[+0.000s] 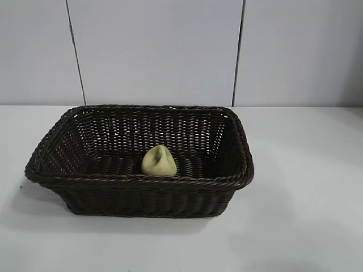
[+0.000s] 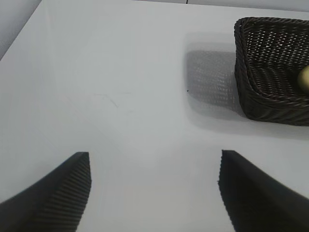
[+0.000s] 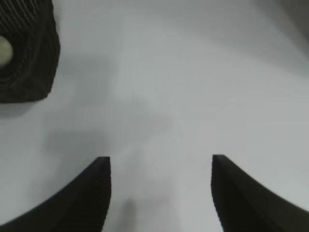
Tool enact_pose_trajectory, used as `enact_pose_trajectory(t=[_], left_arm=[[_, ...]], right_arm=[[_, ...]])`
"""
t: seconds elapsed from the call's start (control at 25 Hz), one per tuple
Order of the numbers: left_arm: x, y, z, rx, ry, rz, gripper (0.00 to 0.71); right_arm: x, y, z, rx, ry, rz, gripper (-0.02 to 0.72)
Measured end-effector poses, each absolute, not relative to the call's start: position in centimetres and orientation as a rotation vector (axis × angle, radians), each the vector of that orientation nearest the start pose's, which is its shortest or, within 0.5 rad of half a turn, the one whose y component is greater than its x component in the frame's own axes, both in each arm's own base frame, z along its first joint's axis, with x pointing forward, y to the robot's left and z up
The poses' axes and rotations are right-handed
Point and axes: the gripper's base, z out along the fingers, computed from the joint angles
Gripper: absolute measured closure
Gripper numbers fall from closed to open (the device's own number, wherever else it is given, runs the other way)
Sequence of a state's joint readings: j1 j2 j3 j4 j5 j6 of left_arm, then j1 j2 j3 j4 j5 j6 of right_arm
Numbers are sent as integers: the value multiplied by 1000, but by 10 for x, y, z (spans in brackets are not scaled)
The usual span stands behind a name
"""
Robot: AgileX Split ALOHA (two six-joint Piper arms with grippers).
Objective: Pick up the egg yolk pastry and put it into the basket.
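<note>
The pastry lies inside the basket, well apart from the spread, empty right gripper and left gripper.

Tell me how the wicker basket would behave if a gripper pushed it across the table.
The basket would probably slide rather than tip: it looks low and wide, sitting flat on the smooth white table. Being open weave, it is likely light. The egg yolk pastry lies loose inside, so it might shift or roll.
</note>
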State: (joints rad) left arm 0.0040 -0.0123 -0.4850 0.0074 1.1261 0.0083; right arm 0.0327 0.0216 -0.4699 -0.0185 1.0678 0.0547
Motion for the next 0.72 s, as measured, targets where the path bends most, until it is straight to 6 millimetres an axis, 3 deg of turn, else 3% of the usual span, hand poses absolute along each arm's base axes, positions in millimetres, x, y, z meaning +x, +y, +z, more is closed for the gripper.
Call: enact_pose_trajectory(t=[0.72], left_arm=[[-8, 1, 268, 4, 2112, 16, 171]], right_arm=[[-5, -2, 267, 24, 2076, 33, 260]])
